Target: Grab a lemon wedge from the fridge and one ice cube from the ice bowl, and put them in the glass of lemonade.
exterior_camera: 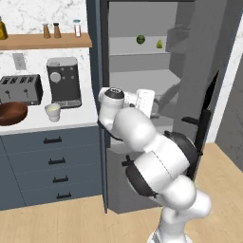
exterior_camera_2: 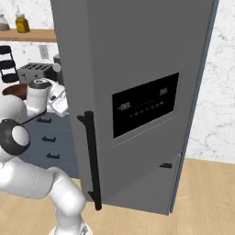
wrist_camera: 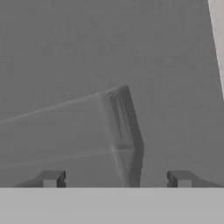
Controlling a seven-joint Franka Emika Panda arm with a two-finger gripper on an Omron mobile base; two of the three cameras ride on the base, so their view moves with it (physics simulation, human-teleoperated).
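Fridge (exterior_camera: pixel 142 57) stands open, door (exterior_camera_2: pixel 137 105) swung partway to the right; black display panel (exterior_camera_2: pixel 146 104) and black bar handle (exterior_camera_2: pixel 92 160) face the right base camera. Inside is pale grey. Lemon wedge (exterior_camera: pixel 159 44) sits on an upper shelf (exterior_camera: pixel 137 52), far back and to the right, with a dark green round fruit (exterior_camera: pixel 140 39) to its left, apart from it.

Arm is in front of the fridge, behind the door. Gripper (wrist_camera: pixel 116 181) points at the door's bare grey inner side; fingers (wrist_camera: pixel 51 179) are spread wide with nothing between them.

On the counter (exterior_camera: pixel 71 124) left of the fridge: ice bowl (exterior_camera: pixel 12 113) at the far left, glass of lemonade (exterior_camera: pixel 52 112) just right of it, near but apart. Toaster (exterior_camera: pixel 20 89) and coffee machine (exterior_camera: pixel 64 81) stand behind them against the wall.
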